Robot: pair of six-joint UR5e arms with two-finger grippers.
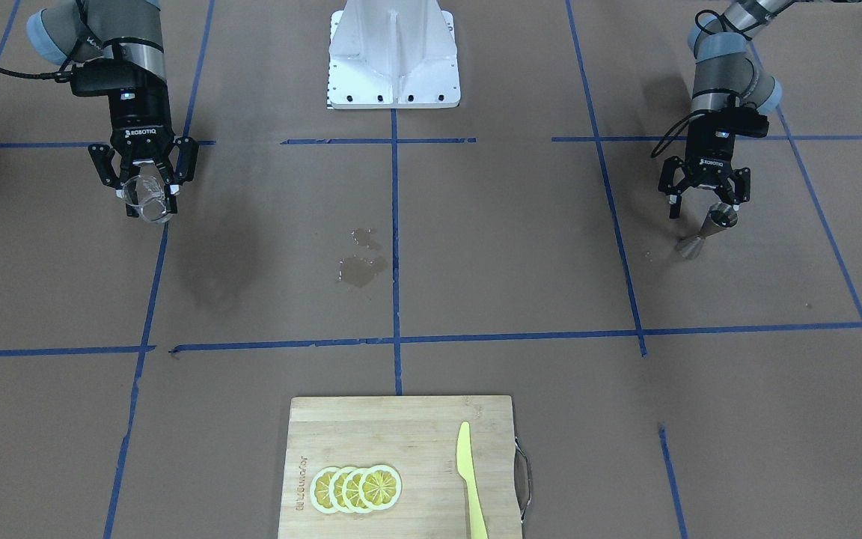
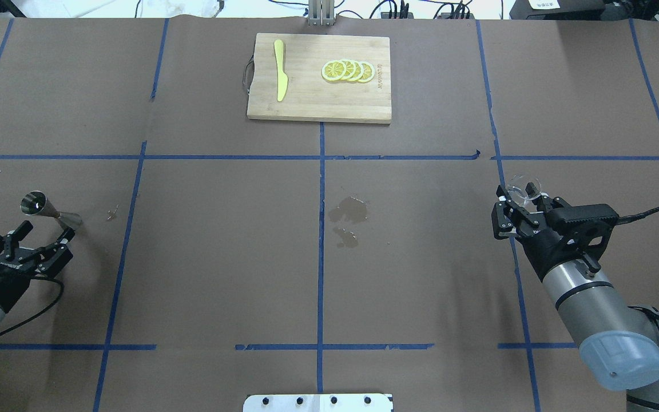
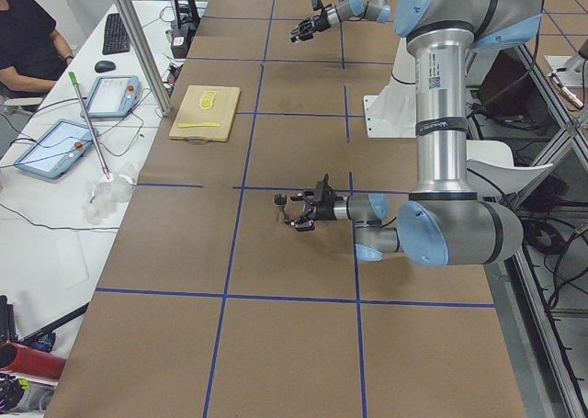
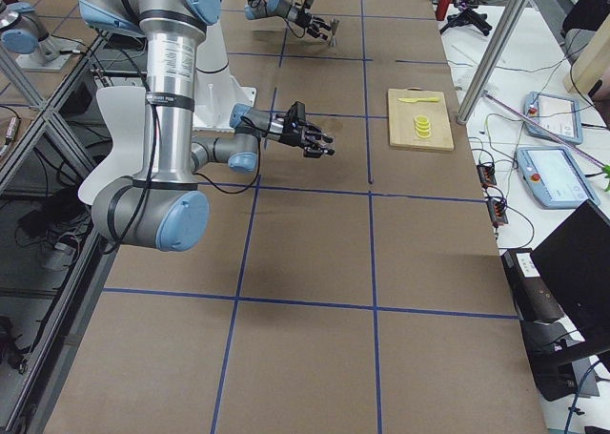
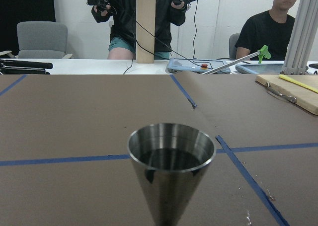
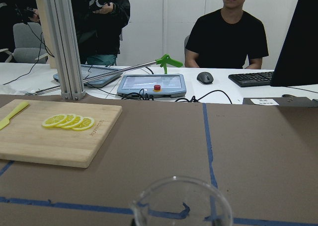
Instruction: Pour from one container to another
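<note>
The pour is judged to be done, or nearly so. The jigger (image 5: 170,171) is set upright on the table (image 1: 521,247) at the robot's left. In the left wrist view a dark liquid surface is seen inside its upper cone. The left gripper (image 2: 47,230) is spread wide just behind the jigger with nothing held, and no finger is seen touching it.

The glass cup (image 2: 523,189) is clamped between the fingers of the right gripper (image 1: 153,208). It is held above the table at the robot's right, well apart from the jigger. From the right wrist view only a clear rim is seen, with nothing obvious inside. Clear liquid in clear glass could be missed there, so the cup is only probably empty.

A wet patch (image 1: 361,268) is seen at the table's middle, between the two arms, so some liquid is taken to have been spilled. What is left, by this reading, is for the cup to be set down and let go.

A cutting board (image 2: 318,100) with lemon slices (image 2: 348,70) and a yellow knife (image 2: 280,77) is placed at the far edge, touched by neither arm.
</note>
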